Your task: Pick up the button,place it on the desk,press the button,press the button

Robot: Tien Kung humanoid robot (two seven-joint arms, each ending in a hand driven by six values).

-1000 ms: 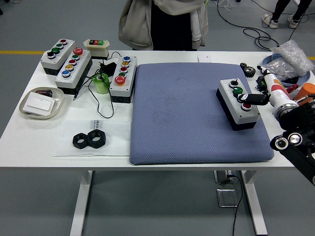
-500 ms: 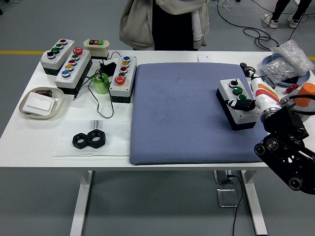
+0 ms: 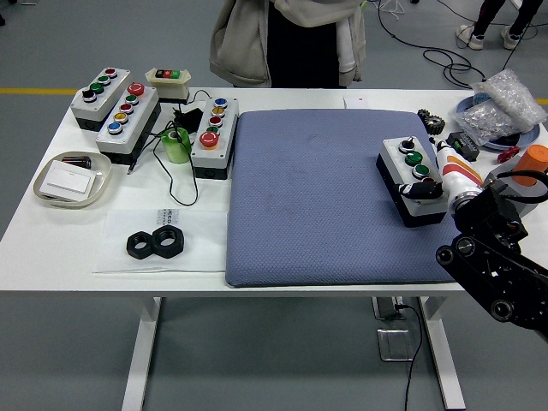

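A grey three-button box [image 3: 408,163] with a black base lies on the right part of the blue mat [image 3: 317,197]. Its black selector [image 3: 408,144] and green button [image 3: 414,157] show. The near end of the box, where the red button sat, is hidden under my right hand [image 3: 423,190]. The hand rests on that near end, and its white, orange-marked forearm [image 3: 458,171] comes in from the right. My left arm is out of view.
Three more button boxes [image 3: 128,120] and a green tape roll [image 3: 177,144] stand at the back left. A tray [image 3: 72,180] and black nuts [image 3: 156,243] lie at the left. A plastic bag [image 3: 501,103] lies at the back right. A person [image 3: 287,43] stands at the far side.
My right hand has come down over the box's near end, covering the red button. The arm has lowered. The box has not moved.
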